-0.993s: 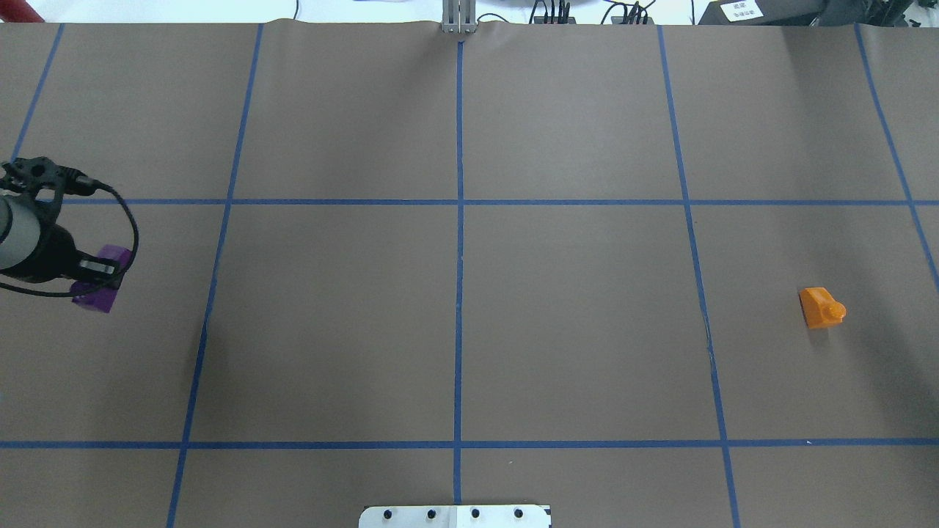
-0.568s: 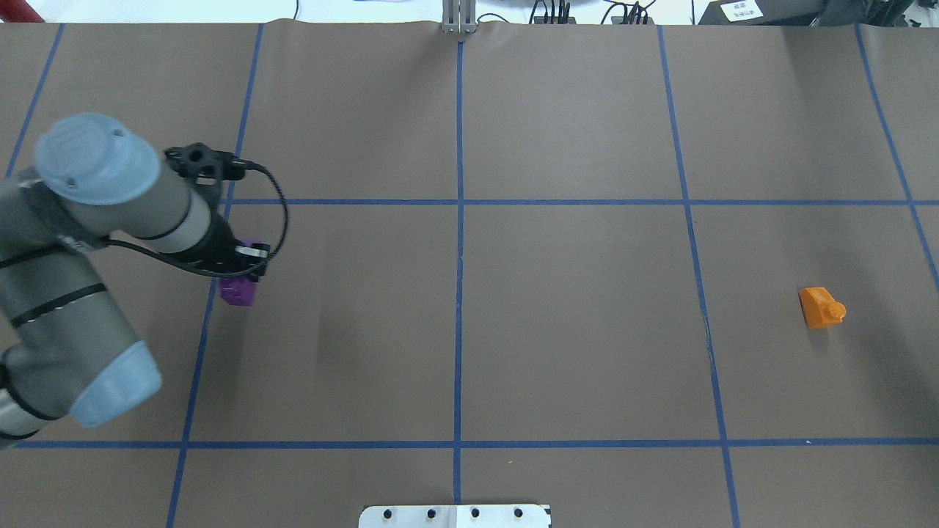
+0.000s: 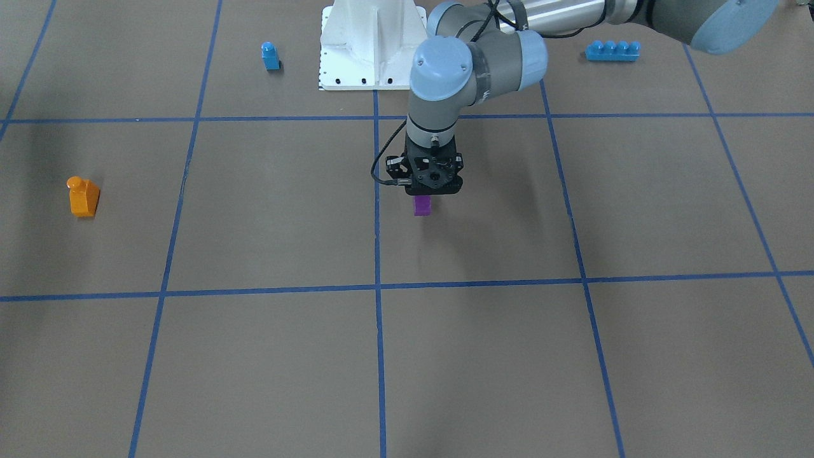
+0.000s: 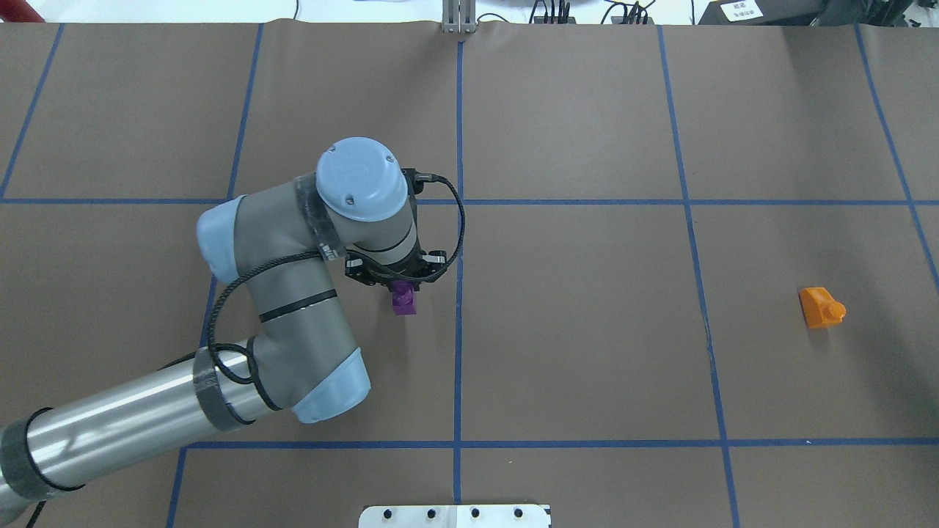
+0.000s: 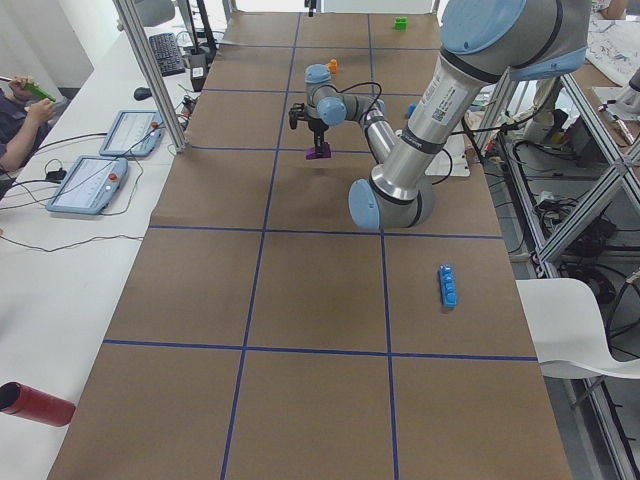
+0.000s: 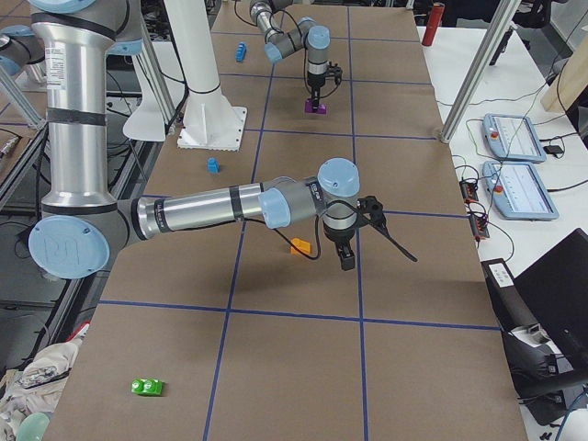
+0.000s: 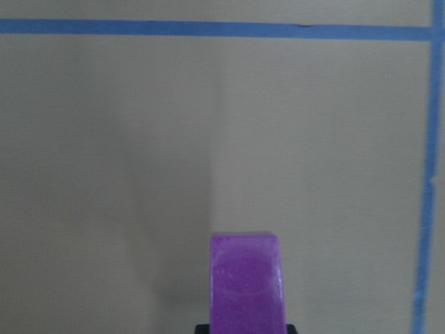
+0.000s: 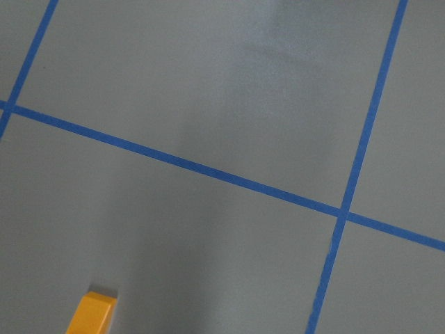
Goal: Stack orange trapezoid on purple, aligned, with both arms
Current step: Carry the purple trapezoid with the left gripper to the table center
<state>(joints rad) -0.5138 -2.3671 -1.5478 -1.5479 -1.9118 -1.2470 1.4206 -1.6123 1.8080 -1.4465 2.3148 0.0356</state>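
purple brick pinched in the left gripper, just beside the centre tape line
only the right-side view shows the right gripper, near the orange trapezoid, its jaw gap impossible to tell; overhead, that brick lies well apart from the purple one, on the table's right half.

Brown table, orange trapezoid, long blue brick
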